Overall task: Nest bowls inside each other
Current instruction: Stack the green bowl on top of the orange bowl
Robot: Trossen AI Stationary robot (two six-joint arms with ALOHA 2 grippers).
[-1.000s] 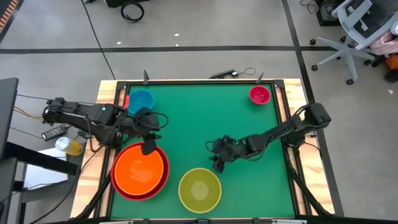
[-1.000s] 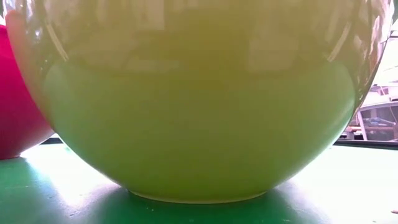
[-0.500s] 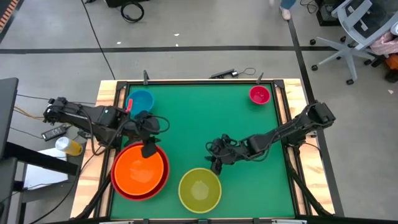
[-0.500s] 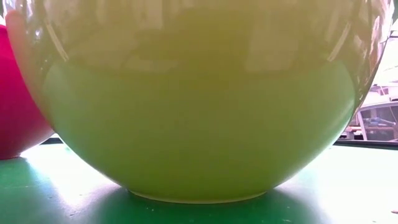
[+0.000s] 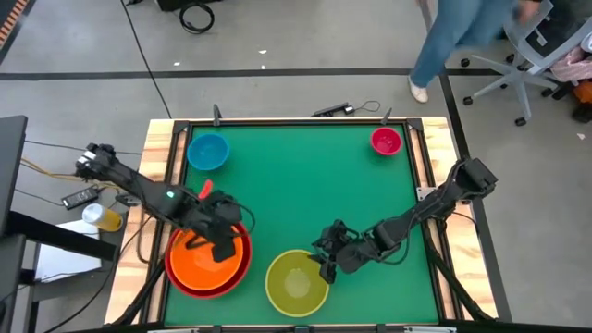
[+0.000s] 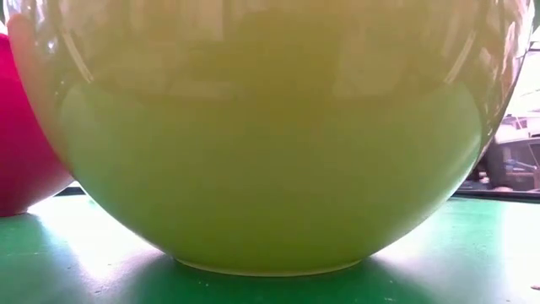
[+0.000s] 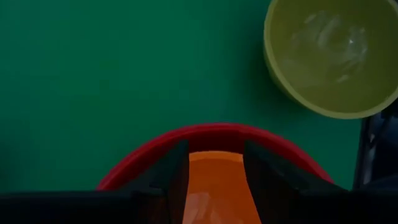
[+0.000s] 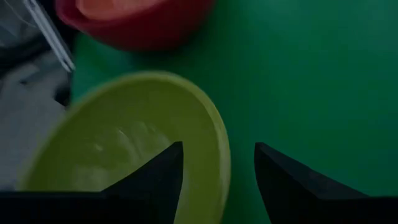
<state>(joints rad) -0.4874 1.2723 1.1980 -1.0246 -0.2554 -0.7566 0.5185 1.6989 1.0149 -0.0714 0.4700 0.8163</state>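
Observation:
An orange bowl (image 5: 205,257) sits nested in the red bowl (image 5: 181,280) at the near left. The yellow-green bowl (image 5: 297,283) stands on its base on the green mat at the near middle and fills the low view (image 6: 270,152). The blue bowl (image 5: 208,151) is at the far left and the magenta-pink bowl (image 5: 386,141) at the far right. My left gripper (image 5: 225,248) hangs open over the orange bowl's inside (image 7: 214,186). My right gripper (image 5: 326,266) is open above the yellow-green bowl's rim (image 8: 221,155), one finger to each side.
A wooden frame (image 5: 157,139) borders the green mat (image 5: 305,185). A person (image 5: 453,42) walks on the floor beyond the far right corner, near an office chair (image 5: 536,46). The mat's middle lies bare between the bowls.
My left gripper has moved toward the near edge and down, from the far rim of the orange bowl to over its inside. My right gripper has moved toward the near edge, up to the yellow-green bowl's rim. A person has walked into view beyond the table.

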